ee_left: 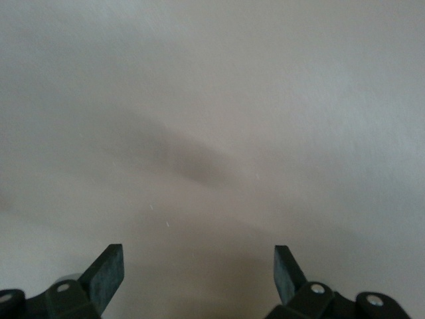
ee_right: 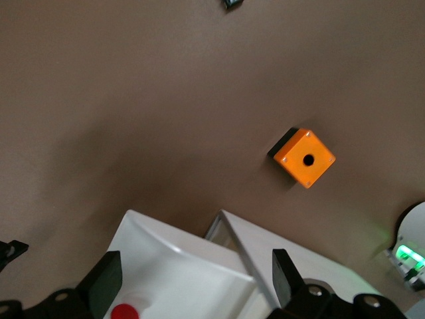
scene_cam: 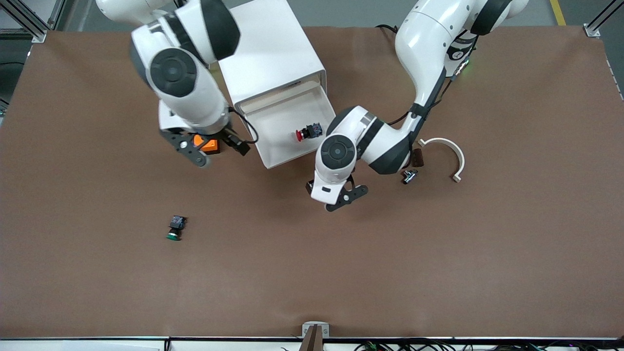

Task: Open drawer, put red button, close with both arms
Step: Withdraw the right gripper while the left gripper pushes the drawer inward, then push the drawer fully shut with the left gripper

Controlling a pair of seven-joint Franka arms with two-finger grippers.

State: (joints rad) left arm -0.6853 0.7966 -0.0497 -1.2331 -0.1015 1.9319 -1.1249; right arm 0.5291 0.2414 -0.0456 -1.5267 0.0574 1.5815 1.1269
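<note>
The red button (scene_cam: 306,133) lies on its side in the open drawer (scene_cam: 288,157) of the white cabinet (scene_cam: 273,53). My left gripper (scene_cam: 345,197) hangs low, open and empty, just off the drawer's front corner toward the left arm's end. In the left wrist view its fingers (ee_left: 106,276) frame only a plain pale surface. My right gripper (scene_cam: 212,148) is open and empty over the orange box (scene_cam: 206,144) beside the drawer. The right wrist view shows the drawer (ee_right: 179,266), the button's red cap (ee_right: 124,312) and the orange box (ee_right: 304,157).
A green-capped button (scene_cam: 175,228) lies on the brown table (scene_cam: 438,268), nearer the front camera, toward the right arm's end. Beside the left arm's elbow lie a white curved piece (scene_cam: 448,148), a small black part (scene_cam: 409,176) and a brown piece (scene_cam: 418,157).
</note>
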